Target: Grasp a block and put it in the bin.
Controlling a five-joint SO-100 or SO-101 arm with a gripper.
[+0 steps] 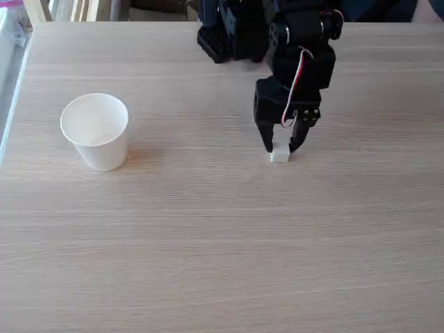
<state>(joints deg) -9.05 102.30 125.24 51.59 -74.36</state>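
Block (279,152) sits on the table (208,229), clenched in the pincer (281,148); cup (96,130) well apart, leftward

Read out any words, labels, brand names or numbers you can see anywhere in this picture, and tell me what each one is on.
No readable text anywhere.
Paper cup: plain white, no print or logo.
Small white block between the fingers of the tool: unmarked.
Black arm: no legible label or number.
Wooden table: bare grain, no markings.
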